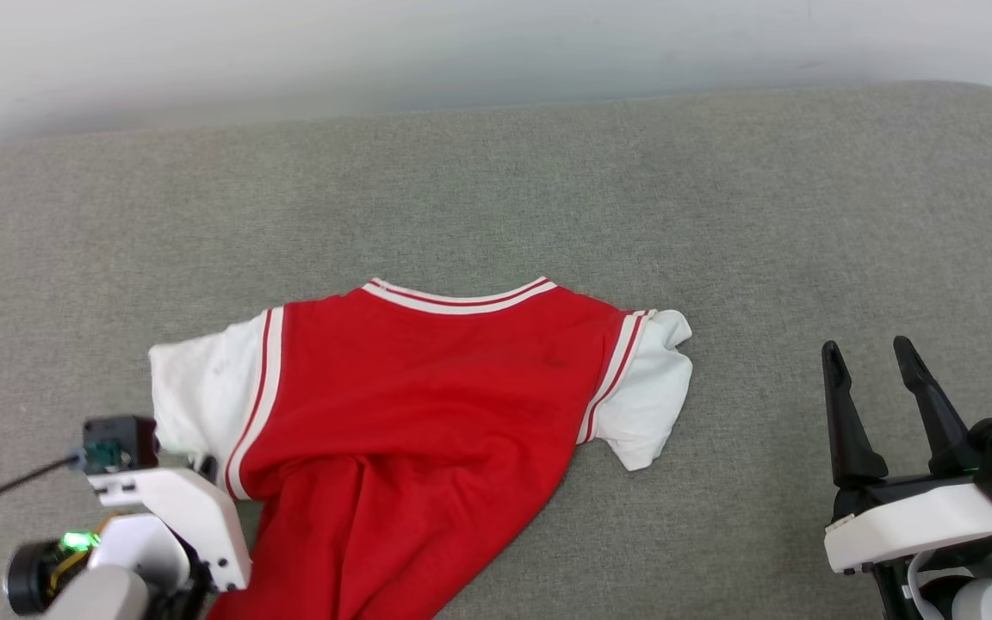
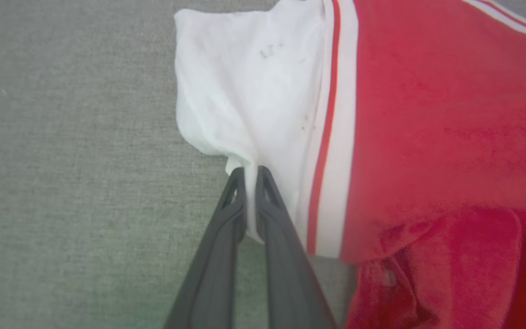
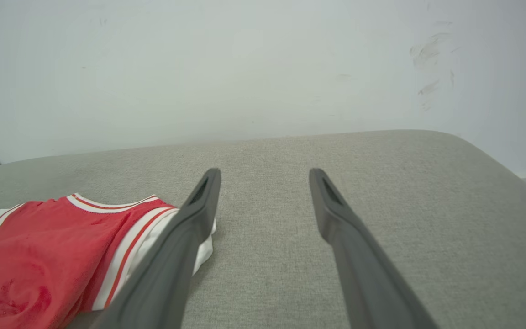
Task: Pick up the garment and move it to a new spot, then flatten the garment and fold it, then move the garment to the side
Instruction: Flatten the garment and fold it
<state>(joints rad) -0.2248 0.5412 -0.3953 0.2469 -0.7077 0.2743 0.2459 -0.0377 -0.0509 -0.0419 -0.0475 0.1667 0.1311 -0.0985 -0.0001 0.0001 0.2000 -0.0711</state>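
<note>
Here the red jersey T-shirt [image 1: 427, 387] is seen lying on the grey padded surface [image 1: 496, 189], collar toward the wall [image 3: 244, 68], with its upper part fairly smooth and its lower body bunched into folds. The left gripper [image 2: 250, 171] is clamped on the lower edge of the white sleeve [image 2: 244, 82], a thin tuck of cloth being pinched between the dark fingers. The right gripper [image 1: 868, 349] is held with its fingers apart, well clear of the shirt on the far side.

Flattening is judged to be the step in hand. The pinched sleeve would best be drawn outward and low, close to the surface, so that the cloth is spread rather than lifted. The opposite sleeve should probably be taken by the free gripper, so that the shirt is tensioned and not dragged whole.

The hem is cut off by the lower edge of the head view. How deeply the red folds are tucked under cannot be made out.
</note>
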